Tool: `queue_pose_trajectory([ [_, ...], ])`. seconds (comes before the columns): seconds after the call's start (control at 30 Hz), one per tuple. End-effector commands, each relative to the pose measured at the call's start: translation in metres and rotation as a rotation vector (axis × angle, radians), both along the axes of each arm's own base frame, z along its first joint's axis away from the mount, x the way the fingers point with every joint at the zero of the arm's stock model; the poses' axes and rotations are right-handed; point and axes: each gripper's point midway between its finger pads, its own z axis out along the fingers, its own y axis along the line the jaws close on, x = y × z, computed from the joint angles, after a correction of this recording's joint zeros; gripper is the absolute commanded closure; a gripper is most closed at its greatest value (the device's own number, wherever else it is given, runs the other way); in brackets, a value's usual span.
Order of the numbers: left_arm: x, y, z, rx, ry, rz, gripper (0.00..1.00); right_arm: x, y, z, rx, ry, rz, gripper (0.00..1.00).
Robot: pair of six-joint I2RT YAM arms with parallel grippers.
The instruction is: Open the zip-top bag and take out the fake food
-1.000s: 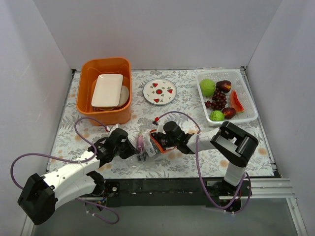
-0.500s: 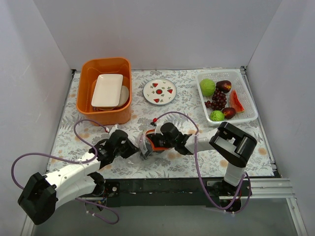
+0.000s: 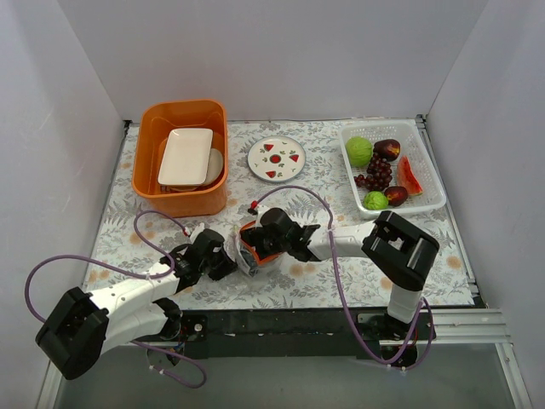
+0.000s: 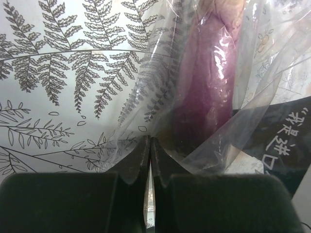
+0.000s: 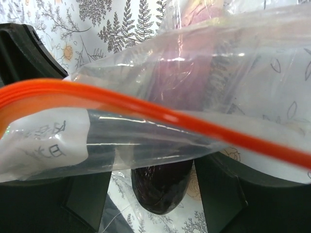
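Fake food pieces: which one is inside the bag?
The purple piece, seen through the zip-top bag; the rest lie in the white basket far right.

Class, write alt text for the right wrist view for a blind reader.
A clear zip-top bag with an orange zip strip crosses the frame over the open right gripper; a dark purple fake food piece shows between its fingers.

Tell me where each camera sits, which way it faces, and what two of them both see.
Top external: above and behind the arms, looking down on the table; both arms show, bases at the bottom.
Left wrist: on the left arm, looking along the shut left gripper pinching the zip-top bag.
Right wrist: on the right arm, facing the bag's orange zip strip; the right gripper shows spread wide below it.
Shared: both wrist views see the bag and purple fake food inside.
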Motion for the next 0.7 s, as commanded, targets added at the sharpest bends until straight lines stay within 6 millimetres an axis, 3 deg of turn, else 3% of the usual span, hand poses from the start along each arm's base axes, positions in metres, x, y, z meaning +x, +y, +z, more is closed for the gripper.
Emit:
queue_pose_trajectory([
  [0.0,-0.020,0.023,-0.028,0.099,0.082,0.016,1.00,0.000,-0.015,-0.021,-0.152,-0.051,0.012,0.26],
  [0.3,-0.021,0.026,-0.031,0.116,0.098,0.037,1.00,-0.007,-0.039,-0.016,-0.188,-0.123,0.035,0.25],
  [0.53,-0.018,0.027,-0.030,0.131,0.099,0.046,1.00,-0.007,-0.050,-0.015,-0.227,-0.167,0.043,0.26],
  [0.67,-0.017,0.026,-0.029,0.133,0.096,0.043,1.00,-0.005,-0.045,-0.016,-0.240,-0.182,0.054,0.28],
])
